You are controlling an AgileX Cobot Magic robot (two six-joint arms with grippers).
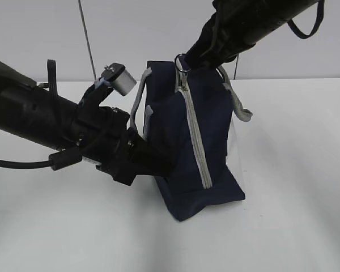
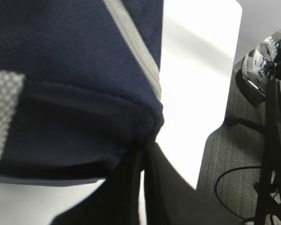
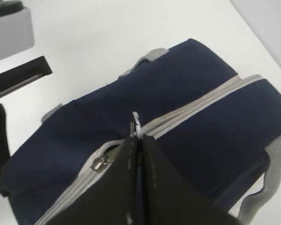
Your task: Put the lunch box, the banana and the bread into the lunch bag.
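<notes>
Nearest the lens, my left gripper [image 2: 143, 140] sits pinched closed on a fold at the lower corner of the bag [image 1: 198, 147], fingers [image 2: 126, 187] pressed together with navy fabric between them. My right gripper [image 3: 138, 140] is closed as well, clamped on the metal zipper pull [image 3: 136, 123] at the bag's top end. From there the grey zipper [image 1: 195, 133] runs down the middle of the bag, which stands tilted on the white table [image 1: 294, 215]. Bare tabletop lies open to the right and front; a grey handle [image 1: 238, 105] droops off the right edge.
</notes>
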